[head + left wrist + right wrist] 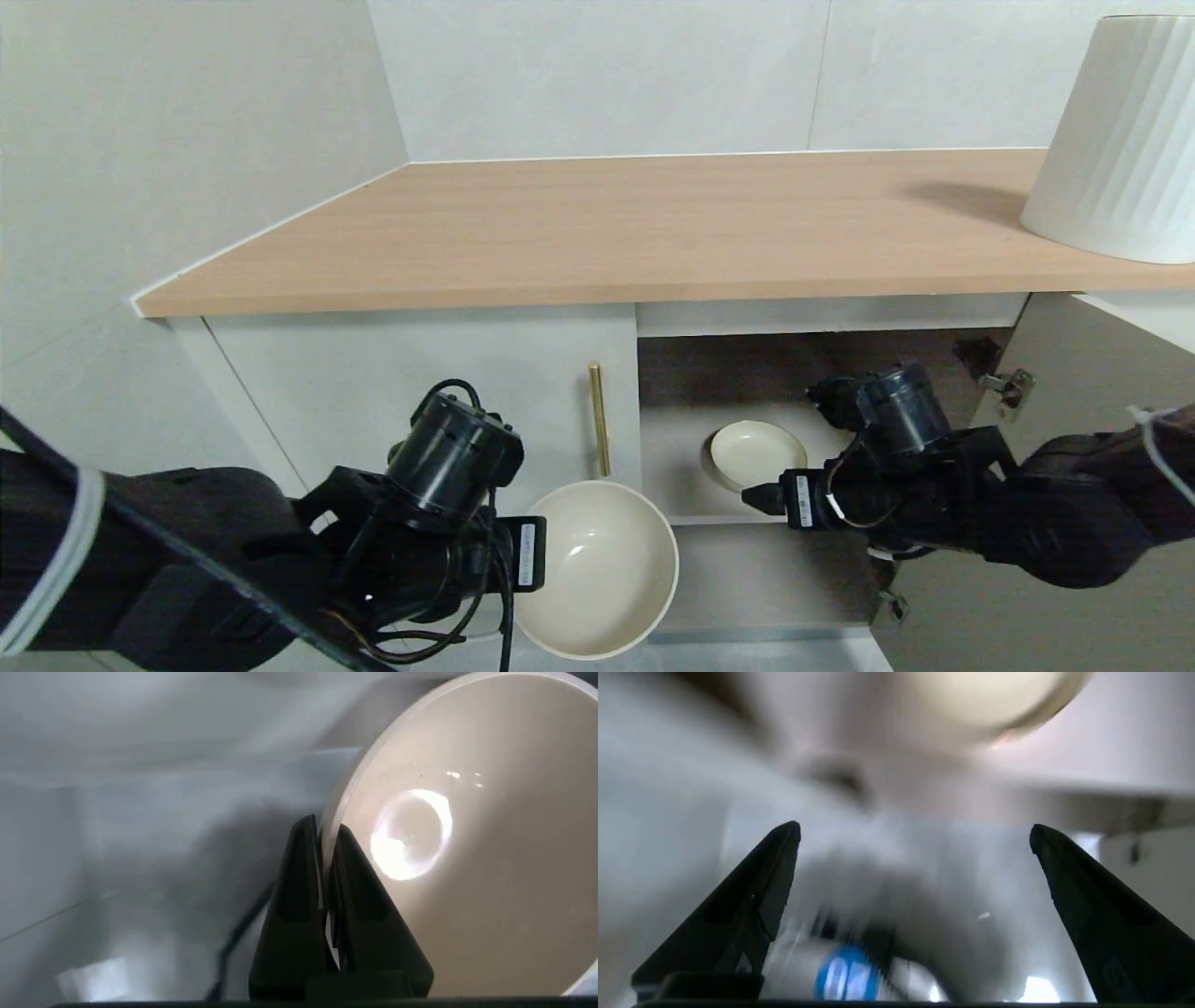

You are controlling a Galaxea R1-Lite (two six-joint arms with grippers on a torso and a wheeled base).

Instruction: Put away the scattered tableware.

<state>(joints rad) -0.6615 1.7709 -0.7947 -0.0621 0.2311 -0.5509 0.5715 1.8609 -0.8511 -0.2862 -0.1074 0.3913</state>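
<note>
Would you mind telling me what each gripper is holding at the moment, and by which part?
The left gripper is shut on the rim of the cream bowl. The right gripper is open and holds nothing.

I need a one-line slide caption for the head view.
Left tool grips a cream bowl by its rim before the open cabinet; right tool, open, hovers near a small dish inside.

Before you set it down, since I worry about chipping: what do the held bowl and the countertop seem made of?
The bowl looks like glazed ceramic, possibly melamine: cream, glossy, with bright highlights inside. The countertop looks like wood or wood-grain laminate, matte: fine tan grain lines, no glare.
</note>
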